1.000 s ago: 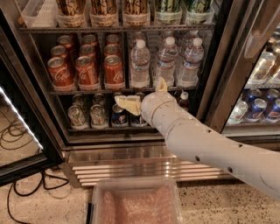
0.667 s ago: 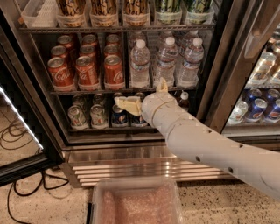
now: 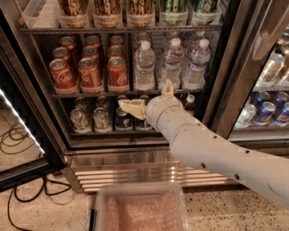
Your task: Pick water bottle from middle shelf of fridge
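Observation:
Three clear water bottles with white caps stand on the right half of the middle shelf (image 3: 90, 95) of the fridge (image 3: 135, 167): left (image 3: 144, 67), middle (image 3: 173, 65), right (image 3: 196, 65). Red cola cans (image 3: 90, 74) fill the shelf's left half. My gripper (image 3: 150, 98) is just in front of the shelf rail, below the left and middle bottles. Its pale yellow fingers (image 3: 133, 108) are spread open, empty, and touch no bottle. The white arm comes in from the lower right and hides part of the lower shelf.
The lower shelf holds several cans (image 3: 102, 119) and a small dark-labelled bottle (image 3: 190, 104). Cans stand on the top shelf (image 3: 107, 9). A clear plastic bin (image 3: 140, 210) sits below. Another cooler with cans (image 3: 264, 113) is to the right. Cables (image 3: 18, 135) lie on the floor at left.

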Action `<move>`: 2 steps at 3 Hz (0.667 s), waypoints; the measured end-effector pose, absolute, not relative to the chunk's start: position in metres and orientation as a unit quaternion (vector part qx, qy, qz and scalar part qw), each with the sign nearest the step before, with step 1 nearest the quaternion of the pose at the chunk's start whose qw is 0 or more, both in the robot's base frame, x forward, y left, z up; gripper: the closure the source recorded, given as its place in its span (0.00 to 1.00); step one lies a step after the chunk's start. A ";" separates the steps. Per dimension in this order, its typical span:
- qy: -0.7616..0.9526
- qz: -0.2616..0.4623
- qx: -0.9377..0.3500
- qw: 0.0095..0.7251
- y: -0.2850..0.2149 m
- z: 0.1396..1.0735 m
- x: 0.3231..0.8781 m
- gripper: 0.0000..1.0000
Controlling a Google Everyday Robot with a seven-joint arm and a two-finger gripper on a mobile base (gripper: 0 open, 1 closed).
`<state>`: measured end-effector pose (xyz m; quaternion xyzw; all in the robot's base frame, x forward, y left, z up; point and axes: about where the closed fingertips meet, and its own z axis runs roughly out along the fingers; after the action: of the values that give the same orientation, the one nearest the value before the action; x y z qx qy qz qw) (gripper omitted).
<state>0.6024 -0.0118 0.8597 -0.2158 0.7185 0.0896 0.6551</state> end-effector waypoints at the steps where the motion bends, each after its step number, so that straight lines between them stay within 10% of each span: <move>1: 0.714 0.080 -0.206 0.665 -0.013 0.861 0.607 0.27; 2: 0.709 0.070 -0.194 0.674 -0.015 0.863 0.613 0.42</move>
<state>0.6133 -0.0151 0.8625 -0.1937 0.7091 0.0700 0.6744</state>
